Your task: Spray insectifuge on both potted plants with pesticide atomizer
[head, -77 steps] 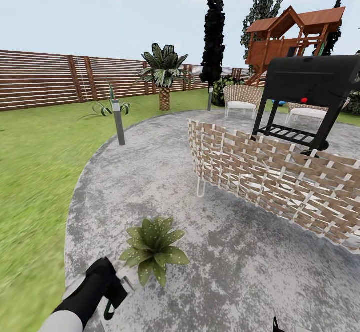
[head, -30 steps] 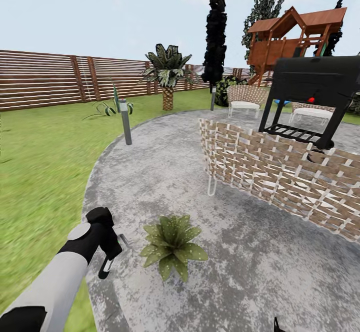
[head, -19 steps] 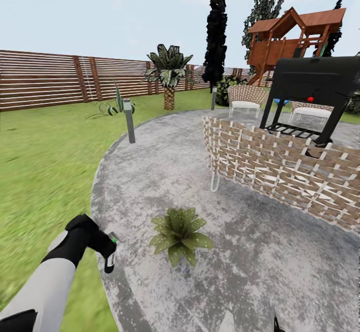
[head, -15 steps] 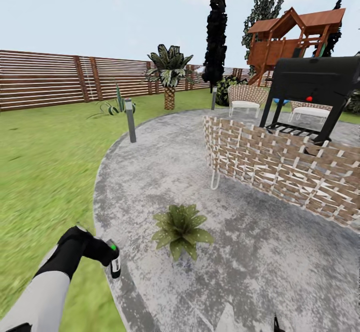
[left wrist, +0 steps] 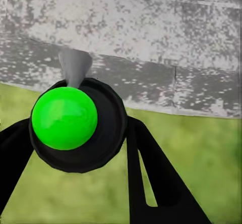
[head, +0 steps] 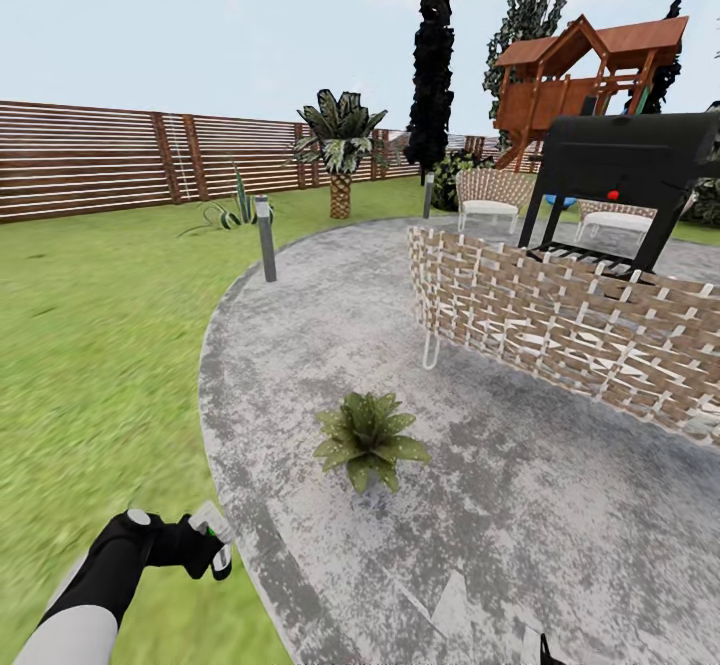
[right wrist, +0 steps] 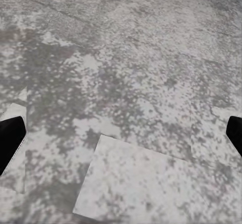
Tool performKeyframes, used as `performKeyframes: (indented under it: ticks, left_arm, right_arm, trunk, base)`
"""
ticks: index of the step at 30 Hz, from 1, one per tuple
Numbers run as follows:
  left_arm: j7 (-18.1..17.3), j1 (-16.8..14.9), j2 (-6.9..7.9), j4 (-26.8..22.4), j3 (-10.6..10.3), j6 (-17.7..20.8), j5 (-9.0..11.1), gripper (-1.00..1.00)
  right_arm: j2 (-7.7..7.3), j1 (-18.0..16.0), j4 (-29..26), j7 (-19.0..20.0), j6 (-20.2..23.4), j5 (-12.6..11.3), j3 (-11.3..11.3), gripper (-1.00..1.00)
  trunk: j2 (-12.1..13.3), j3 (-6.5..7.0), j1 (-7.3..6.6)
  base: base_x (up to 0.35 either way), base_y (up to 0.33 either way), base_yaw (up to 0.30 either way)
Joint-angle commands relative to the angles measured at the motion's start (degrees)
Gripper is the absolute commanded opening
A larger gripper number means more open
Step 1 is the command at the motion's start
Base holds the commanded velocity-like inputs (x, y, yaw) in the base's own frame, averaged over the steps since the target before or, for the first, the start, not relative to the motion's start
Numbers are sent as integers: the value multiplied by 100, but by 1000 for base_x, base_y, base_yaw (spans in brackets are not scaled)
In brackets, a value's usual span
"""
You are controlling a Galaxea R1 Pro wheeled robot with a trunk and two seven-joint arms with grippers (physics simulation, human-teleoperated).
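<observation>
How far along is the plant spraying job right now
Done: the sprayer is picked up, gripped in the left gripper over the grass beside the stone patio. The potted plant on the patio carries pale specks, so some spray looks to have landed; whether it is fully covered is unclear. In hand: the sprayer is held off to the plant's side. Left: any spraying the same plant still needs. The right gripper hangs open over the paving.

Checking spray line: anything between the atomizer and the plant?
Nothing. In the head view, bare patio and its grass edge separate the atomizer in the left gripper from the plant.
</observation>
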Motion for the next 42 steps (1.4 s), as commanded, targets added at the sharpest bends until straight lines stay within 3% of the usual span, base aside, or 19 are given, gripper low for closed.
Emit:
performKeyframes:
  ticks: [1,4,5,10,14,16,17,19,21,23,27,29,31,34,37,38,40,42]
  left_arm:
    - [-32,4,-3,-4,19,-96,-10,-100]
    - [-26,13,-9,2,22,-522,2,-100]
    - [-29,15,-18,3,22,-618,35,-100]
    - [-30,16,-59,4,22,-651,67,-100]
    - [-33,16,-57,4,22,-658,73,-100]
    - [-33,14,-44,4,22,-659,74,-100]
    - [-34,16,-35,10,22,-660,75,-100]
    - [-34,16,-37,12,22,-661,75,-100]
    - [-34,18,-43,18,21,-664,75,-100]
    - [-34,18,-63,124,9,-679,70,-100]
    - [67,14,-187,484,-43,-695,45,-100]
    - [182,13,-289,548,-72,-796,23,-100]
    - [224,11,-347,609,-316,-1080,-1,-100]
    - [222,-6,-319,741,-748,-1224,19,-100]
    - [205,-15,-347,774,-950,-1255,-57,-100]
    - [200,-20,-361,788,-1298,-1229,-73,-100]
    - [200,-27,-380,793,-1792,-1180,-51,-100]
    - [196,-30,-425,798,-2011,-1159,-41,-100]
  right_arm:
    - [6,-4,-2,-15,-13,282,2,100]
    - [63,-1,-183,45,-2,1317,-13,100]
    - [304,1,-552,66,14,1697,-34,100]
    - [403,4,-651,115,18,1893,-7,100]
    - [401,4,-855,740,48,2342,-23,100]
    - [403,4,-1162,890,167,2428,-33,100]
    - [416,5,-1613,973,963,2466,-36,100]
    - [417,5,-1983,1022,1690,2477,-26,100]
    - [418,5,-2174,1122,2015,2507,-11,100]
    - [415,5,-2292,1686,2119,2536,110,100]
    - [410,12,-2688,3049,2172,2548,676,100]
    - [409,4,-2752,3298,2179,2549,863,100]
    - [409,-19,-2780,3394,2185,2545,1238,100]
    - [416,-109,-2877,3428,2195,2533,1732,100]
    - [418,-241,-2904,3625,2199,2528,1837,100]
    - [418,-350,-2910,4027,2199,2533,1848,100]
    - [418,-452,-2912,4390,2199,2539,1853,100]
    - [424,-539,-2911,4519,2206,2547,1943,100]
  trunk:
    - [-2,-5,-1]
    - [-2,-5,-1]
    - [-2,-5,-1]
    - [-2,-5,-1]
    - [-2,-5,-1]
    - [-2,-5,-1]
    - [-2,-5,-1]
    - [-2,-5,-1]
    - [-2,-5,-1]
    - [-2,-5,-1]
    - [-2,-5,-1]
    - [-2,-5,-1]
    - [-2,-5,-1]
    - [-2,-5,-1]
    - [-2,-5,-1]
    - [-2,-5,-1]
    - [-2,-5,-1]
    - [-2,-5,-1]
  base:
    - [-7,1,0]
    - [-2,0,0]
    - [0,0,0]
    - [0,0,0]
    - [0,0,0]
    - [0,0,0]
    - [0,0,0]
    - [0,0,0]
    - [0,0,0]
    - [0,0,0]
    - [0,0,0]
    - [0,0,0]
    - [0,0,0]
    - [0,0,0]
    - [0,0,0]
    - [0,0,0]
    - [0,0,0]
    - [0,0,0]
